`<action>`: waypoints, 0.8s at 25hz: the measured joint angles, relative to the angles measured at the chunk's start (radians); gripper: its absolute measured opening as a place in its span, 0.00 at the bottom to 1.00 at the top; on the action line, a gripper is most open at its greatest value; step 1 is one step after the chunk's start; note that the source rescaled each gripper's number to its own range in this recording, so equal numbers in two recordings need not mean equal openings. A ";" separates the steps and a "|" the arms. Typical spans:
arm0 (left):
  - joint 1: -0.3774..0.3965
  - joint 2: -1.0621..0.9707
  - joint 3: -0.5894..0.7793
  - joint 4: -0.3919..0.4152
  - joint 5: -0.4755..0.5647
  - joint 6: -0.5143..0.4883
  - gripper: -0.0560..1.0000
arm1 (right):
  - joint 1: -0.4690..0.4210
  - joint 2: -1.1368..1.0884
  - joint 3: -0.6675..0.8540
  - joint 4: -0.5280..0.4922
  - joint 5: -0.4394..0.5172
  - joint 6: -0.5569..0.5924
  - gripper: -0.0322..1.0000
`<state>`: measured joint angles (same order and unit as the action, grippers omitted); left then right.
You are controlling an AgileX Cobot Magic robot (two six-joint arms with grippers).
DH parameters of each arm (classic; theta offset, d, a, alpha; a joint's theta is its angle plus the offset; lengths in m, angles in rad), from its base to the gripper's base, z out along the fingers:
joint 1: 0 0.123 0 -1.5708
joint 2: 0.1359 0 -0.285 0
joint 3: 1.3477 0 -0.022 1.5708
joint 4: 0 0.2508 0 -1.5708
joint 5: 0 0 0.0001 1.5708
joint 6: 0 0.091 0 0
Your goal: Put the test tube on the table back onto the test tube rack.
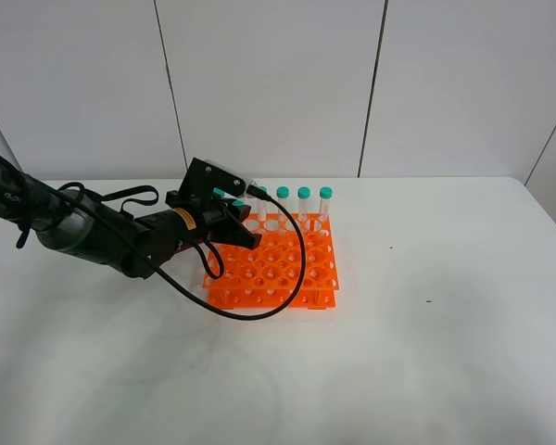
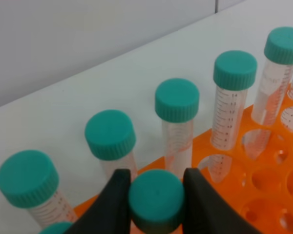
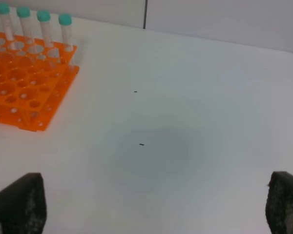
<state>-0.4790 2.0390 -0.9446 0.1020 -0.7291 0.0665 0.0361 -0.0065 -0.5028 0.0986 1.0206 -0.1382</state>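
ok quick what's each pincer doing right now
Left pincer: closed on the cap of a test tube above the orange rack.
Right pincer: open, holding nothing, above the bare table.

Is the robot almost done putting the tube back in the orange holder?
Nearly. The test tube is already off the table. The left gripper is shut on its teal cap, holding it above the test tube rack, next to the row of tubes standing there. What's left: lower it into a hole and let go. The right gripper waits open, away from the rack.
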 joint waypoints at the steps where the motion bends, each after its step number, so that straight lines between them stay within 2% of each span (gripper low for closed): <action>1: 0.000 0.000 0.000 0.000 0.000 0.000 0.06 | 0.000 0.000 0.000 0.000 0.000 0.000 1.00; 8: 0.000 0.000 0.000 0.000 -0.001 0.000 0.06 | 0.000 0.000 0.000 0.000 0.000 0.000 1.00; 10: 0.000 0.000 0.000 0.000 -0.001 0.000 0.14 | 0.000 0.000 0.000 0.000 0.000 0.000 1.00; 12: 0.000 0.000 0.000 0.001 -0.001 0.000 0.27 | 0.000 0.000 0.000 0.000 0.000 0.000 1.00; 14: 0.000 0.000 0.000 0.002 0.000 -0.003 0.34 | 0.000 0.000 0.000 0.000 0.000 0.000 1.00; 20: 0.000 -0.033 0.001 0.003 0.008 -0.014 0.38 | 0.000 0.000 0.000 0.000 0.000 0.000 1.00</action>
<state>-0.4790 2.0064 -0.9435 0.1052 -0.7207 0.0524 0.0361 -0.0065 -0.5028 0.0986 1.0206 -0.1382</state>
